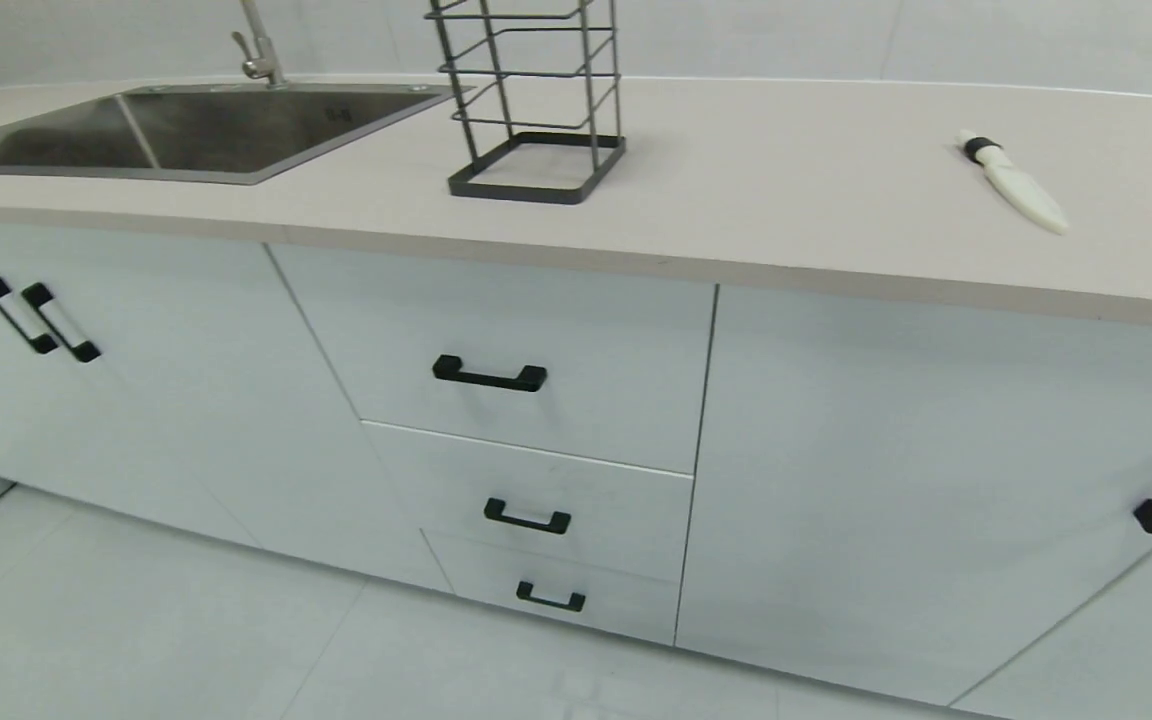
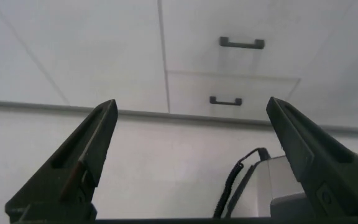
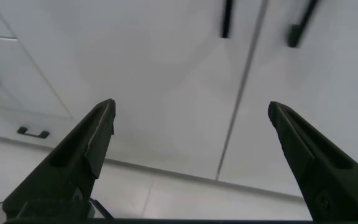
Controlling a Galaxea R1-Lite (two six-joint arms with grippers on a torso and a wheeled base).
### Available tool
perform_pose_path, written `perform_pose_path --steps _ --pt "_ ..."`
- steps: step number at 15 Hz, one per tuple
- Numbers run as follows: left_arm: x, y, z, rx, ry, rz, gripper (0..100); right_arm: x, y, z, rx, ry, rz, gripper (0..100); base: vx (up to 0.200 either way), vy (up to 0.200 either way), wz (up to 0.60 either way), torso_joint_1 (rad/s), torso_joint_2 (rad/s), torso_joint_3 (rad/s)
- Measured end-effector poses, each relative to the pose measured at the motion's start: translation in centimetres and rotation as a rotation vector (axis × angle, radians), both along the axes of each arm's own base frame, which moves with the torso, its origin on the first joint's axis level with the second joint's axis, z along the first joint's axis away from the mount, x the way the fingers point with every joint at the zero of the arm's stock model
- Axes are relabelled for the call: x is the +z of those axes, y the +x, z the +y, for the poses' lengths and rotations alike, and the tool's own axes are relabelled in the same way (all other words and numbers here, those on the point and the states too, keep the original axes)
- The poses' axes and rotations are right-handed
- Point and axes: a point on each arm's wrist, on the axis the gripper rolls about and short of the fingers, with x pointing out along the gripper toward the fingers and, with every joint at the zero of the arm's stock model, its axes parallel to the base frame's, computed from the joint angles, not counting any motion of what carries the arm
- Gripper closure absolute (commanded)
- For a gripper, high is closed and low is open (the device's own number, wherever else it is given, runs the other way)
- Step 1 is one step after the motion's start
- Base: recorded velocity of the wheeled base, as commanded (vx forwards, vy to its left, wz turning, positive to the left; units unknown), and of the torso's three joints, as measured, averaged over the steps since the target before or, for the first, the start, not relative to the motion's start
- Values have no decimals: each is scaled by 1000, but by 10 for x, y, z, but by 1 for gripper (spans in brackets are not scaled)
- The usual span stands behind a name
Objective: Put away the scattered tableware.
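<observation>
The utensil [image 1: 1014,182], the only loose piece of tableware in sight, lies on the desk [image 1: 786,180] well to the right of the wire rack [image 1: 521,193]. Nearest the robot, both tools hang low in front of the cupboard fronts, below the level of the rack. The left tool [image 2: 191,104] is spread wide and empty, facing the drawers [image 2: 241,43] that sit under the rack. The right tool [image 3: 191,104] is equally spread and empty, facing plain doors off to the rack's right. Up on the desk, the utensil is a slim, knife-like piece, cream-white and tapering, with a black band at one end. Its long axis runs on a diagonal: the banded end points back and toward the rack, the pale tip toward the desk's front edge and away from the rack. It sits above and beyond both tools, on the right arm's side, so that arm looks better placed, closing across the narrow body. Farther back, beyond the rack on its other side, is the sink [image 1: 186,130].
</observation>
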Motion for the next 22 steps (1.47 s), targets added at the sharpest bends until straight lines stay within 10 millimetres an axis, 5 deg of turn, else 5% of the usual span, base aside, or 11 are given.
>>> perform_pose_path --steps 5,9,14,22 --pt "-1 -4 -1 153 44 -52 0 0 0 0 0 1 0 0 0 0 0 0 0 0" --pt "-2 -7 -1 159 31 -88 0 0 0 0 0 2 0 0 0 0 0 0 0 0" --pt "-2 -7 -1 160 18 -92 0 0 0 0 0 1 0 0 0 0 -600 1 1 0" --pt "-2 -7 -1 161 -29 -91 0 0 0 0 0 0 0 0 0 0 0 0 0 0"
